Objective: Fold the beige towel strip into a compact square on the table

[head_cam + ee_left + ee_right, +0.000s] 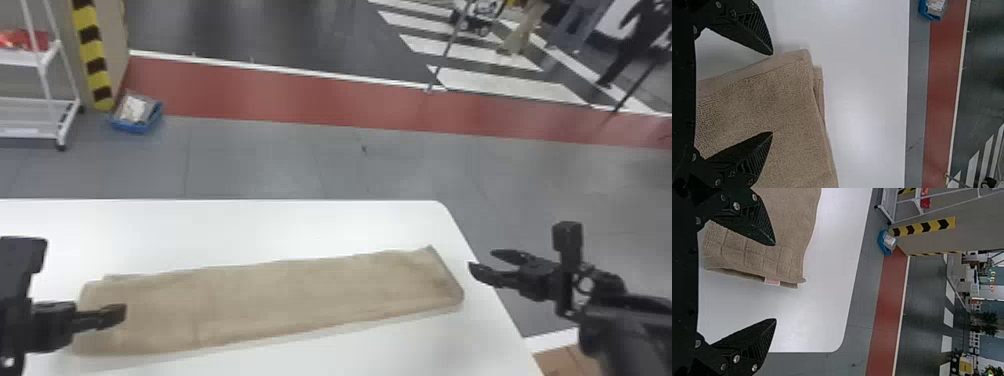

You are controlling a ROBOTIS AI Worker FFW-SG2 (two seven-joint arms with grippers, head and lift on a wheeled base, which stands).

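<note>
Where the left gripper (119, 314) overlaps the beige towel strip (275, 295) on the white table (250, 230), cloth is hidden; whether they touch, I cannot tell. Its fingers stand wide apart, holding nothing. Beyond the strip's right end, the right gripper (481, 260) is equally spread and empty. The head view cuts off the left arm.

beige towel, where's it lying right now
In the head view, the towel lies flat across the table, its right end near the table's right edge, just left of the right gripper.
</note>
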